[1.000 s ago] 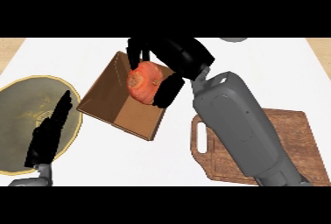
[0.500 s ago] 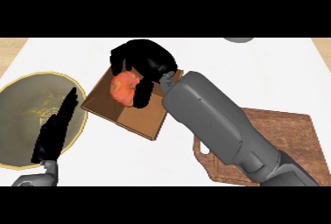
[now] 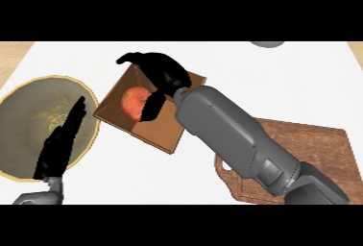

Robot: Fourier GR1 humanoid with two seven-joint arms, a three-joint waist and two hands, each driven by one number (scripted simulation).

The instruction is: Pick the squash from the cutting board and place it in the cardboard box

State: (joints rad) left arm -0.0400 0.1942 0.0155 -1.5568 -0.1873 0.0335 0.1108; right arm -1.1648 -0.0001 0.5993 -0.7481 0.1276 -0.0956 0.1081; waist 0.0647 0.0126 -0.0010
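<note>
Fingers of the right hand are spread and arched over the far side of the squash, not wrapped round it. One black digit runs down just to its right; contact unclear. I read that hand as open.

- Counter: white, all round the fingers.
- Plate: well left of those fingers. Left hand rests over it, fingers straight, holding nothing.
- Cutting board: well behind the fingers, wrist side, partly under the forearm.
- Cardboard box: directly beneath the fingers, set cornerwise.
- Squash: inside the box, on its floor, just under the fingertips.

Handling guess: rounded, smooth orange skin, stiff, moderate weight, not fragile, so it may roll or slip. Best hold is across the widest middle, thumb opposite fingers. Placement looks essentially made.
</note>
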